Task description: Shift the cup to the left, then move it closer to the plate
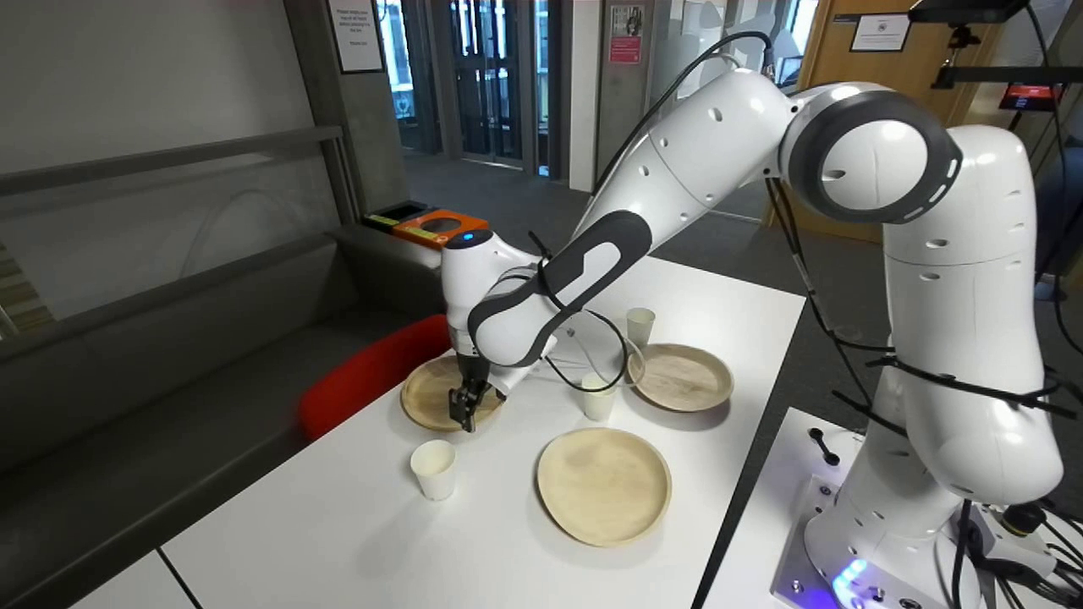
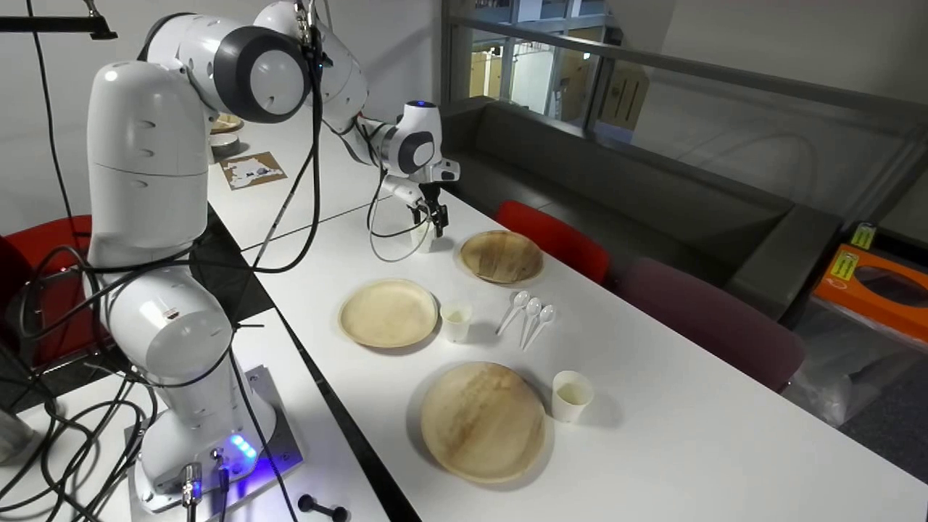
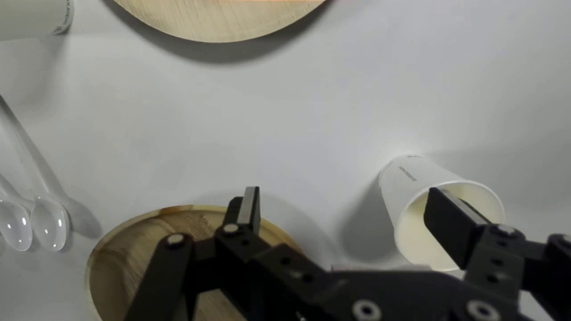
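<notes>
The cup [image 1: 434, 471], white and upright, stands just beside my pincer [image 3: 342, 191], on the side away from the three spoons [image 2: 533, 308]! My jaws are spread wide, gripping nothing. Seen from the wrist, one finger [image 3: 455, 227] crosses the cup's mouth; in an exterior view a gap shows between me and it.

Underneath us all, the white table [image 1: 313, 541], smooth, with soft shadows lying across it. Under my other finger, as the wrist sees it, the brown dish [image 2: 502, 256]. Towards my base [image 1: 888, 524], there's the pale plate [image 2: 388, 313], the middle cup [image 2: 456, 322] near its rim; well away from me, the far plate [image 2: 483, 422] with the last cup [image 2: 571, 397] just beside it.

And the room: a grey sofa [image 1: 186, 406] runs along beyond me, glass doors [image 1: 486, 80] well off, an orange box [image 1: 415, 228] by the sofa's end.

Edges now! On the sofa side the tabletop stops close behind the brown dish, a red chair [image 1: 372, 376] right past it: tight there. Towards the base, a dark gap [image 2: 335, 402] divides the table from my stand [image 2: 319, 457]. Open room? A strip of white lies between the cup and the pale plate, and on the cup's far side from me a broad white stretch runs out to the table seam [image 1: 178, 578].
</notes>
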Controlling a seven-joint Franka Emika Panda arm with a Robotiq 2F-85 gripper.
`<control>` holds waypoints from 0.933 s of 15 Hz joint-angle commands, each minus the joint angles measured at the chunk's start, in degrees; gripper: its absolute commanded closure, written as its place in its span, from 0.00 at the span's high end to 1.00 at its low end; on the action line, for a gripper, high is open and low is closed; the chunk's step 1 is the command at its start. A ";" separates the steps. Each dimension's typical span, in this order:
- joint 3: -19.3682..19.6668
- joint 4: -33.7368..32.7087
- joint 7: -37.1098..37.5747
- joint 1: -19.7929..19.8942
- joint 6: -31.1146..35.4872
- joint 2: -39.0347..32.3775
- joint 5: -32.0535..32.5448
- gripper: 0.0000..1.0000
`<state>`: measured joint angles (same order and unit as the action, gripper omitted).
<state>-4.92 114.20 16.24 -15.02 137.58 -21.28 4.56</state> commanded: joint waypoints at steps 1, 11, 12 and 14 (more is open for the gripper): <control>-0.28 -2.91 0.48 0.56 1.36 -2.48 -1.04 1.00; 0.85 -14.69 2.25 -3.67 -0.78 -14.14 0.83 1.00; 0.97 -15.47 2.25 -3.99 -0.80 -14.87 0.89 1.00; 1.31 -16.80 2.30 -4.54 -1.04 -16.02 0.93 0.74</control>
<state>-4.57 100.43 17.24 -18.45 137.64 -35.75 4.50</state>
